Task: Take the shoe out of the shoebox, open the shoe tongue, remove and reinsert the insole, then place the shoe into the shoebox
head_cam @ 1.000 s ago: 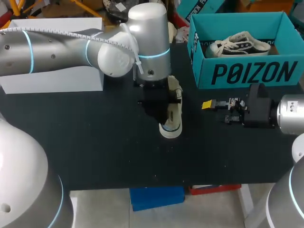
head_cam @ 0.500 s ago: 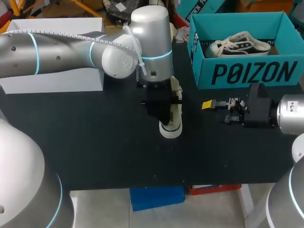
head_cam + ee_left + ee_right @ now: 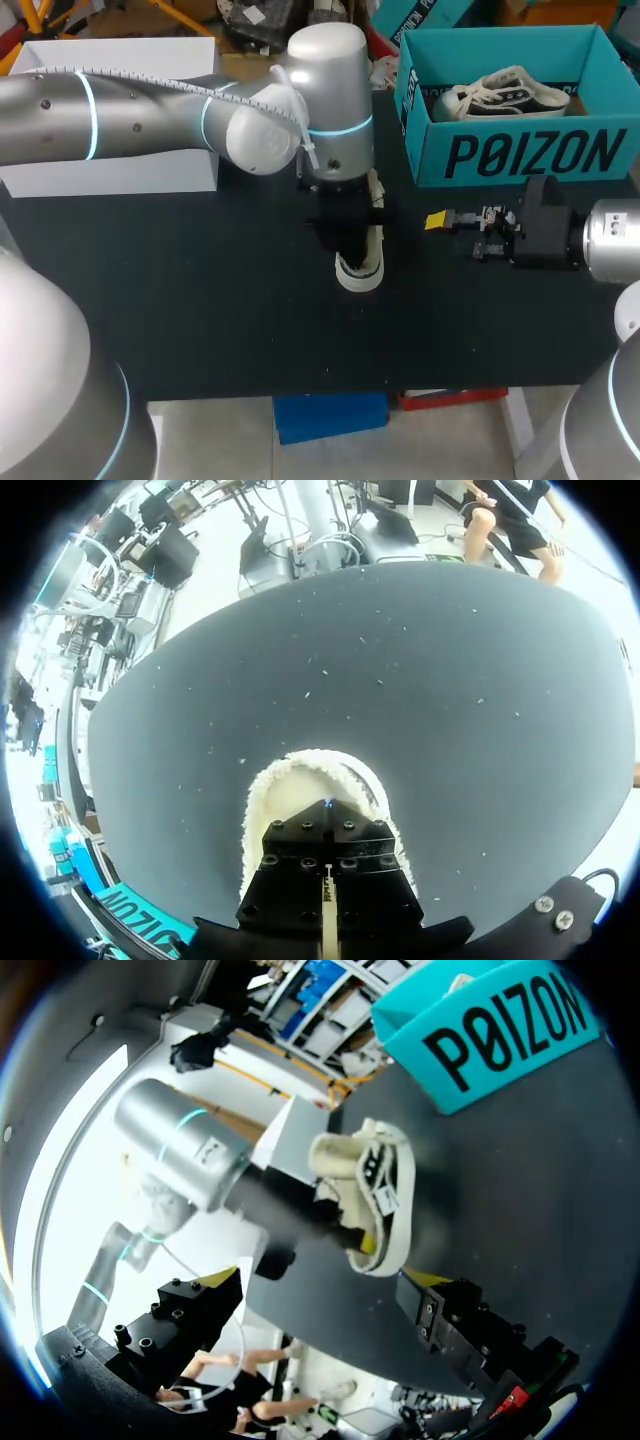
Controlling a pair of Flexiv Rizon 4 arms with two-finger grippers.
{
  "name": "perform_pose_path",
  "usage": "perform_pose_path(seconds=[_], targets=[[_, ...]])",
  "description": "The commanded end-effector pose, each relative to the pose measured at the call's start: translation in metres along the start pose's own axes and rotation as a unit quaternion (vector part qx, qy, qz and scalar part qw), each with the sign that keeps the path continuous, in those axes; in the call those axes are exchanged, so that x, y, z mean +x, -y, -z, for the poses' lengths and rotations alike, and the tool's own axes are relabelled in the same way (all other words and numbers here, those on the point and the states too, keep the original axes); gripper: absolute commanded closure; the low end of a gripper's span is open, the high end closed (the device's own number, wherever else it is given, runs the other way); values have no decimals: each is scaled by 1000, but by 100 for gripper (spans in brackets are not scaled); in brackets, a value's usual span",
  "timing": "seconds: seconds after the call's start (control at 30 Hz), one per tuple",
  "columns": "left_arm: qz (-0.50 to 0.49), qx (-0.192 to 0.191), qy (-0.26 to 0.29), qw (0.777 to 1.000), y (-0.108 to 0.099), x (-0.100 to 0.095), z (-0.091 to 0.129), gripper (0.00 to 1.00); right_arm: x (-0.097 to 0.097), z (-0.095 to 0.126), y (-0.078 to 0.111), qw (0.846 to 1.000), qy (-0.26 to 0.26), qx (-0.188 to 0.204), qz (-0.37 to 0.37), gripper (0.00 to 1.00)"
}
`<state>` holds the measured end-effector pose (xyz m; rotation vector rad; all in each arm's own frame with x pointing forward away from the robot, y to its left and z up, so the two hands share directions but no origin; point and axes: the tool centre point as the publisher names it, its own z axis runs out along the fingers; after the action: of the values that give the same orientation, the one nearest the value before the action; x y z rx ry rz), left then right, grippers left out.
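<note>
Cream canvas shoe [image 3: 362, 268] sits mid-desk [image 3: 200, 300], left of the teal cardboard shoebox [image 3: 520, 150] at the far right corner. left gripper [image 3: 345, 235] is buried in the shoe opening, so its grip can't be told. right gripper [image 3: 440, 220] is spread wide and empty beside the shoe. Likely the insole step: pin the heel, then pull slowly.

Right gripper [image 3: 318, 1285]: fingers set wide apart, nothing between them. Ahead of it, a cream shoe [image 3: 375, 1195] on the black table [image 3: 530, 1210]. Left gripper [image 3: 335, 1225] is at the shoe's opening, coming in from above. Teal shoebox [image 3: 480, 1030] beyond, apart from the shoe.
</note>
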<state>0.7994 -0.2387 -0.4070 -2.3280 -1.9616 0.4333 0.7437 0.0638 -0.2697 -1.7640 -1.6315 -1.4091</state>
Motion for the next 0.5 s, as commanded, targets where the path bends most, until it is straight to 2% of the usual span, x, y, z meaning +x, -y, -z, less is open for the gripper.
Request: perform_pose_path(seconds=[0.03,0.2,0.37,0.5], targets=[[-2,4,9,1000,-2,-3,0,100,1,-1,-1,1000,1,1,0,0],[14,-9,40,999,1,0,37,100,1,-1,-1,1000,1,1,0,0],[12,-36,66,997,1,2,77,100,1,-1,-1,1000,1,1,0,0],[7,-42,74,996,3,4,100,100,1,-1,-1,1000,1,1,0,0]])
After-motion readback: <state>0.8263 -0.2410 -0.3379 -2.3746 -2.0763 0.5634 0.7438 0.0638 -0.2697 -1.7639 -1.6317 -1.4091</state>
